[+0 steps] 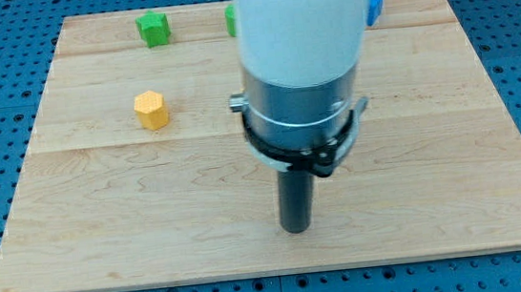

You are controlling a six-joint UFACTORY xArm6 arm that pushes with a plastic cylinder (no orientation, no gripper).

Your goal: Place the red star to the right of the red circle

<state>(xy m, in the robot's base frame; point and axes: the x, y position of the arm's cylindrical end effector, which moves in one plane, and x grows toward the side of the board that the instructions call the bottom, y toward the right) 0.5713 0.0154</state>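
tip [296, 229] rests on grained wooden board [105, 228], from yellow hexagon block [152, 109] well apart.

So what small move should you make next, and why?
Probably move my tip toward the view's top: neither red block shows. Only the green star, yellow hexagon and slivers of green and blue appear beside the arm.

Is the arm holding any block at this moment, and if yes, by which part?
Nothing is held. My tip rests on bare wooden board, touching no block; the yellow hexagon block lies apart, toward the view's upper left.
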